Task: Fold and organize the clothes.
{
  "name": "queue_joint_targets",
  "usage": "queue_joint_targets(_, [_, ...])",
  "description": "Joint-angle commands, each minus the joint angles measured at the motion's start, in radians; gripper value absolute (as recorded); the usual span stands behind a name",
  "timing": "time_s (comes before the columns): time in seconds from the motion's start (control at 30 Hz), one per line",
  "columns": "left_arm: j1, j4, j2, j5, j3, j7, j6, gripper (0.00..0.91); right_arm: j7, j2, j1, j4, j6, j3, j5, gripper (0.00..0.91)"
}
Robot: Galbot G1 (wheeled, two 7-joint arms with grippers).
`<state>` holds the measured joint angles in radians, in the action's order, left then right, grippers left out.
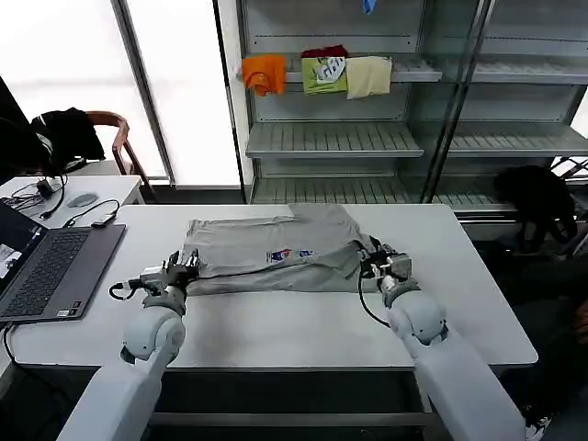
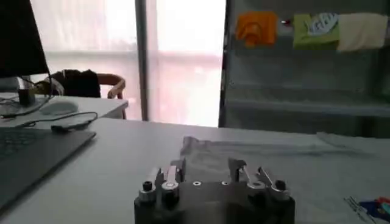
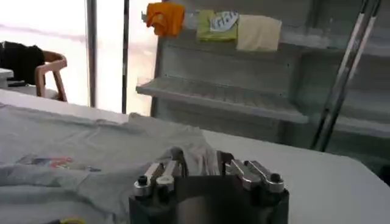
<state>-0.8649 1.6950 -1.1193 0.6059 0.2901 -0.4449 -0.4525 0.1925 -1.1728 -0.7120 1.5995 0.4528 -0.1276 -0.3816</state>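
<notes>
The clothes are one light grey shirt [image 1: 266, 243] lying flat across the middle of the white table [image 1: 303, 322], with its small coloured print [image 1: 288, 254] facing up. My left gripper [image 1: 186, 265] is raised at the shirt's left edge. In the left wrist view this gripper [image 2: 207, 165] is open, and the shirt [image 2: 262, 152] lies just beyond its fingers. My right gripper [image 1: 371, 262] is at the shirt's right end. In the right wrist view that gripper [image 3: 199, 159] is open, with a raised bunch of the shirt [image 3: 79, 146] between its fingers.
An open laptop [image 1: 46, 271] with cables and a mouse [image 1: 81, 198] occupies the table's left end. Behind the table, a metal shelf holds orange [image 1: 265, 73], green [image 1: 324, 73] and cream [image 1: 367, 75] garments. A black cloth [image 1: 64, 133] hangs on a chair at far left.
</notes>
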Motion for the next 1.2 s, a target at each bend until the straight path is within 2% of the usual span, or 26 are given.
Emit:
queue_joint_targets(0.03, [-0.017,0.082,0.022,-0.005,0.003,0.003,-0.021,0.907,0.035,-0.004,0.021,-0.012,-0.014,-0.007,0.035,0.907])
queue_joint_targets(0.2, [-0.080,0.187,0.054,0.002,0.027,0.017,-0.043,0.907,0.032,0.026,-0.005,0.037,-0.048,-0.052,0.079,0.907])
queue_joint_targets(0.43, [-0.136,0.228,0.084,0.017,0.062,0.030,-0.044,0.907,0.046,0.054,-0.024,0.077,-0.105,-0.104,0.105,0.907])
queue_joint_targets(0.67, [-0.191,0.252,0.100,0.020,0.090,0.044,-0.043,0.907,-0.001,0.071,-0.051,0.093,-0.108,-0.100,0.082,0.907])
queue_joint_targets(0.9, [-0.248,0.298,0.121,0.049,0.124,0.072,-0.049,0.907,-0.004,0.092,-0.094,0.154,-0.054,-0.103,0.010,0.907])
queue_joint_targets(1.07, [-0.283,0.275,0.123,0.089,0.145,0.115,-0.066,0.907,-0.001,0.125,-0.213,0.238,0.028,-0.125,-0.109,0.907])
queue_joint_targets(1.2, [-0.286,0.236,0.124,0.102,0.153,0.150,-0.062,0.907,-0.006,0.126,-0.285,0.236,0.056,-0.133,-0.153,0.907])
